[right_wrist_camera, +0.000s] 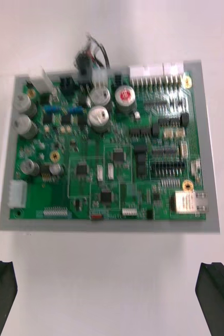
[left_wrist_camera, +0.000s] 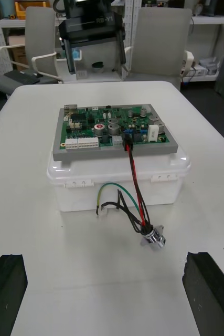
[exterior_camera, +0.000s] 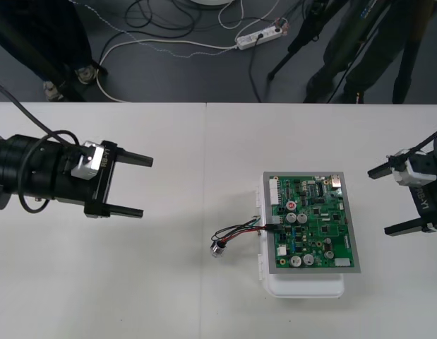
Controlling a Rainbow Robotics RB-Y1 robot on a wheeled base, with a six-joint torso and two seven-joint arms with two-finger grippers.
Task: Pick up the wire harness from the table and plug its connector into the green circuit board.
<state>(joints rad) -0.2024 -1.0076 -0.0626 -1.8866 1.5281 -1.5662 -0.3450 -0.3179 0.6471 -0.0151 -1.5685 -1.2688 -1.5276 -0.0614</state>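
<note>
1 bench point(exterior_camera: 119, 282), pale, carrying every item below.

1 base point(exterior_camera: 306, 288), white, on the bench toward the robot's right, bearing the board.

1 board point(exterior_camera: 310, 226), green, lying flat on the base.

2 end effectors, both empty. Left end effector point(exterior_camera: 145, 186): fingers spread wide, hovering to the left of the board, well apart from the harness. Right end effector point(exterior_camera: 379, 201): fingers likewise spread, near the board's right edge, not touching it.

1 harness point(exterior_camera: 239, 232), lying between the left end effector and the board. Its wires rise from the bench, over the base's rim, to the board's left edge.

1 socket point(left_wrist_camera: 155, 239), round metal, resting on the bench just beside the base.

1 plug point(left_wrist_camera: 127, 143), black, at the board's left edge. It appears seated in a header there, so the insertion looks done.

Handling note: the step in hand is judged to be release and clearance. Keep both end effectors spread and draw them off level, away from the wires, so nothing snags and tugs the plug. If seating is doubted, press straight along the plug's axis and avoid levering on the wires.
</note>
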